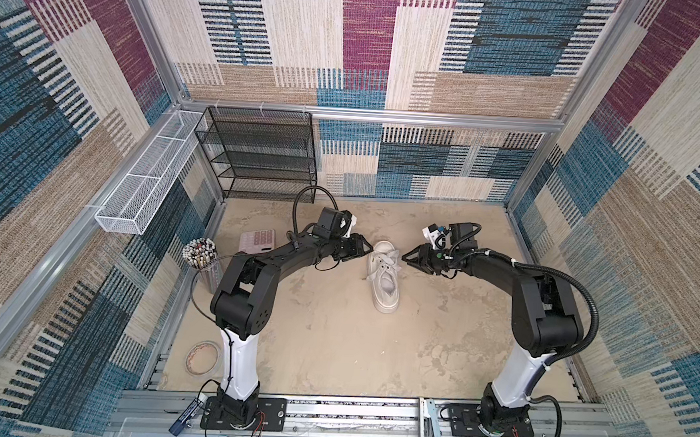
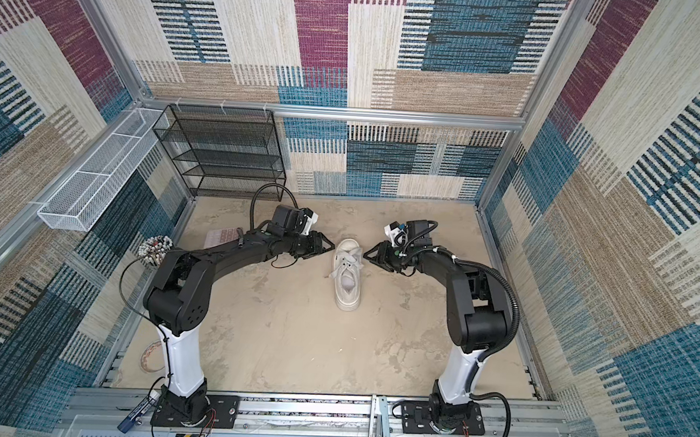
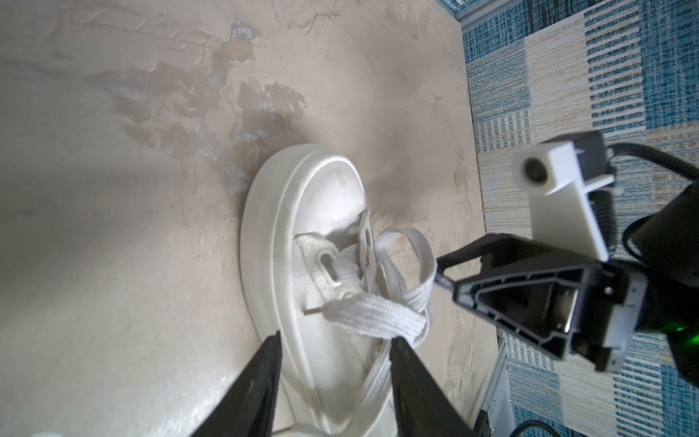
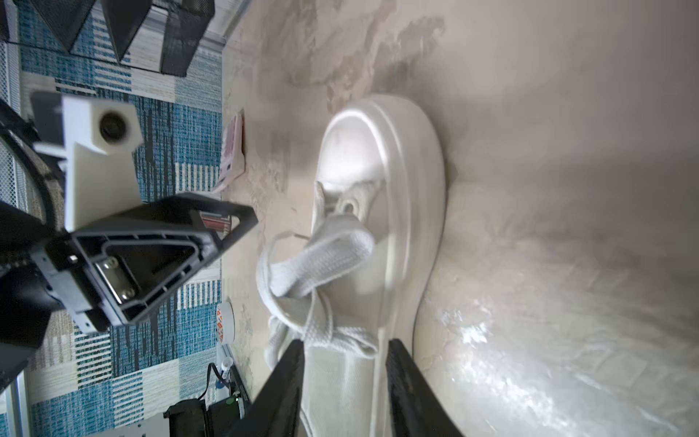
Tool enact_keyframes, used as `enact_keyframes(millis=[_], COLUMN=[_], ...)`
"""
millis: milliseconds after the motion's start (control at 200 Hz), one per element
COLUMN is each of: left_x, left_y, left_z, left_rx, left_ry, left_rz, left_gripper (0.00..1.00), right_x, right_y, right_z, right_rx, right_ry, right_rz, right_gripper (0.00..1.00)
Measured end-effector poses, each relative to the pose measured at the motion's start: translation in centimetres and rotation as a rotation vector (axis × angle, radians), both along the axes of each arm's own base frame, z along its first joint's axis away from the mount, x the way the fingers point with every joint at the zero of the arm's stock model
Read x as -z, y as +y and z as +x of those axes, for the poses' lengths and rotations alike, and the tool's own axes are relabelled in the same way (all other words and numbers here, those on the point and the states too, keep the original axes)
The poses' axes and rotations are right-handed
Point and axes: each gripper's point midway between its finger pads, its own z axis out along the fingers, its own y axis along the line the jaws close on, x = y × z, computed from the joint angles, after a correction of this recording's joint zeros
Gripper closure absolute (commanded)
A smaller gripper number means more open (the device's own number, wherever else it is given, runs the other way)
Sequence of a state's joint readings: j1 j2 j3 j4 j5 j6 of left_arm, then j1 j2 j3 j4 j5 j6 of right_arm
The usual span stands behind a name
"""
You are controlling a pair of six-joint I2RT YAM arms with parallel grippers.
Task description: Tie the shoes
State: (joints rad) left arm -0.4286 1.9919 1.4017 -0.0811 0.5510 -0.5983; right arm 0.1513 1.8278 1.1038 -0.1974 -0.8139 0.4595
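While the sneaker (image 1: 384, 280) sits between them, left hand (image 1: 369, 249) and right hand (image 1: 404, 258) gape, seemingly empty.

Robotics lab test cell: an aluminium-profile frame (image 1: 388, 115) lined with patchwork carpet panels (image 1: 368, 29), robot arms (image 1: 248, 288) bolted to a rail (image 1: 348, 415) along the bottom edge.

The sneaker (image 1: 384, 278) has a smooth, leather-like white upper with a faint sheen over a smooth, rubbery sole. Its laces (image 3: 378, 314) are flat, matt woven cloth. The bench (image 1: 332, 343) looks smooth, mottled and slightly glossy. At eleven o'clock from the sneaker stands a black metal-mesh rack (image 1: 260, 156). The walls (image 1: 367, 41) are coarse woven textile.
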Motion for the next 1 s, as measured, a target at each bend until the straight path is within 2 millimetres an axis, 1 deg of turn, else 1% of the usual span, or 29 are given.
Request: enact_keyframes(millis=[60, 120, 280, 411, 476, 601, 646, 771, 911, 997], left_x=[0.1, 0.1, 0.6, 0.4, -0.2, -3.1, -3.8, -3.9, -3.5, -3.1], left_y=[-0.4, -0.8, -1.5, -1.7, -1.8, -2.5, -2.7, -3.4, -5.1, -6.2], left_z=[0.3, 0.3, 0.3, 0.2, 0.5, 1.8, 2.2, 2.9, 3.0, 2.8], left_rx=[0.011, 0.027, 0.048, 0.052, 0.054, 0.075, 0.084, 0.117, 0.174, 0.208], left_ry=[0.005, 0.009, 0.027, 0.024, 0.015, -0.052, -0.073, -0.079, -0.074, -0.069], left_rz=[-0.010, -0.022, -0.034, -0.034, -0.035, -0.040, -0.038, -0.007, 0.032, 0.049], left_gripper=[0.50, 0.50, 0.51, 0.51, 0.51, 0.51, 0.51, 0.51, 0.49, 0.48], right_x=[0.8, 1.2, 1.1, 1.4, 1.5, 1.6, 1.8, 2.1, 2.1, 1.9], right_y=[0.0, 0.1, 0.4, 0.6, 0.8, 1.2, 1.3, 1.7, 1.8, 1.9], right_z=[-0.8, -1.2, -1.1, -1.0, -1.0, -1.0, -1.0, -1.0, -0.6, -0.5], right_rx=[-0.006, -0.008, -0.020, -0.025, -0.030, -0.045, -0.049, -0.058, -0.060, -0.064], right_ry=[0.025, 0.036, 0.019, 0.026, 0.028, 0.025, 0.028, 0.033, 0.025, 0.015], right_rz=[0.004, 0.012, 0.042, 0.063, 0.071, 0.087, 0.089, 0.092, 0.095, 0.101], right_gripper=[0.61, 0.61, 0.61, 0.61, 0.62, 0.62, 0.62, 0.64, 0.71, 0.81])
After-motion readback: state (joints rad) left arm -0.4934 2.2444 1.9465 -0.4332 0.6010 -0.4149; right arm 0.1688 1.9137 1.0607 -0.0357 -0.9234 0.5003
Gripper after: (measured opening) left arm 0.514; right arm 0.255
